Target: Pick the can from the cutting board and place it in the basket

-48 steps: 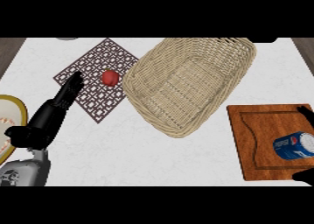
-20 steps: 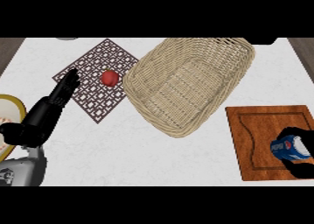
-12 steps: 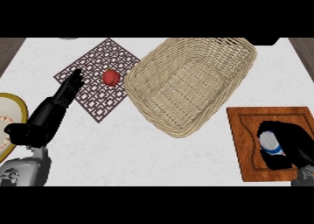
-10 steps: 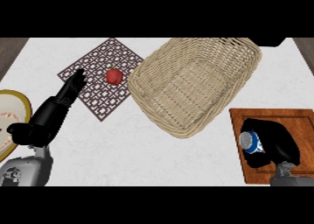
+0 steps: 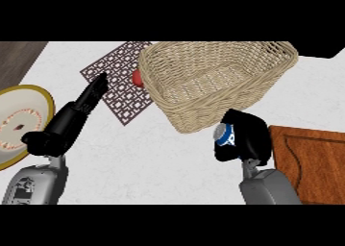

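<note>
- The blue and white cylindrical can (image 5: 224,134) is being held in the air by the robot's black right hand (image 5: 249,138). It is lying on its side with one round end facing the camera.
- The right hand's fingers are curling round the can from the right and covering most of its body, so only the left end is showing.
- The can is hanging over the white counter (image 5: 139,163), between the brown wooden cutting board (image 5: 316,156) on the right and the near wall of the tan woven wicker basket (image 5: 196,117). It is off the board and not yet above the basket's opening.
- The carrying step appears to be under way. The hand is probably staying closed because the can needs to clear the rim before it can be let go.
- The black left hand (image 5: 74,115) is lying with its fingers straight, pointing towards a dark lattice-patterned mat (image 5: 118,98). It is holding nothing and seems to be playing no part.
- A small red object (image 5: 136,78) is sitting on the mat, partly hidden behind the basket.
- A round cream plate with a yellow rim (image 5: 18,103) is resting at the left edge.
</note>
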Motion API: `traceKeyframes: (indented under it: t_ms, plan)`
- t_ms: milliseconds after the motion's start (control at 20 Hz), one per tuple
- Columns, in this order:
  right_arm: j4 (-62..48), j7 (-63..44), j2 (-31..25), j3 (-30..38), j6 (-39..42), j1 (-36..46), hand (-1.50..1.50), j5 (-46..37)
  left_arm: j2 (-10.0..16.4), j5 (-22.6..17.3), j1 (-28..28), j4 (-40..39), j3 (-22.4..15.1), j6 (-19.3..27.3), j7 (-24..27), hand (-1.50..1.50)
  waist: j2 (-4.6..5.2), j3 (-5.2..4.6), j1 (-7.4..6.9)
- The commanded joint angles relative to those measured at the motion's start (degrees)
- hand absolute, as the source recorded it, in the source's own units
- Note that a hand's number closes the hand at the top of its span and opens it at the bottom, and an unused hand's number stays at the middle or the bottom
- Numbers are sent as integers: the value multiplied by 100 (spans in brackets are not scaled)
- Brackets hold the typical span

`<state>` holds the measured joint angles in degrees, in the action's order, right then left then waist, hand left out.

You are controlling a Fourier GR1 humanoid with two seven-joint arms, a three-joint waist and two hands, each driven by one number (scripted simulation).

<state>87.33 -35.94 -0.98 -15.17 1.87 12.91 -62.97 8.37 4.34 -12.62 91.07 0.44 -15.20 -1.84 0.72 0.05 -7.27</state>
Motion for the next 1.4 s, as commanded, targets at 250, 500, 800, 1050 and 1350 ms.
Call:
traceKeyframes:
  t_ms: [250, 500, 800, 1050, 1350]
  plan:
    - [497, -2164, 96, -1244, -2239, 1615, 150, 88, -75, 49, -167, -182, -153, -59, -40, 0, -72, -15, -149]
    - [229, -3416, 97, -1677, -2889, 2514, 150, -395, -130, 121, -291, -255, -154, 47, -35, 0, -72, -33, -113]
    - [-150, -4411, 96, -1682, -2529, 3460, 150, -725, -153, 157, -230, -435, -139, 79, 68, 0, -98, -50, 36]
    - [-867, -4851, 95, -1485, -2298, 4102, 150, -1003, -114, 169, -229, -406, -120, 76, 53, 0, -69, -45, -13]
    - [-1560, -4924, 94, -901, -2322, 4804, 150, -1133, -246, 198, -329, -430, -169, 178, -19, 0, -34, -35, 52]
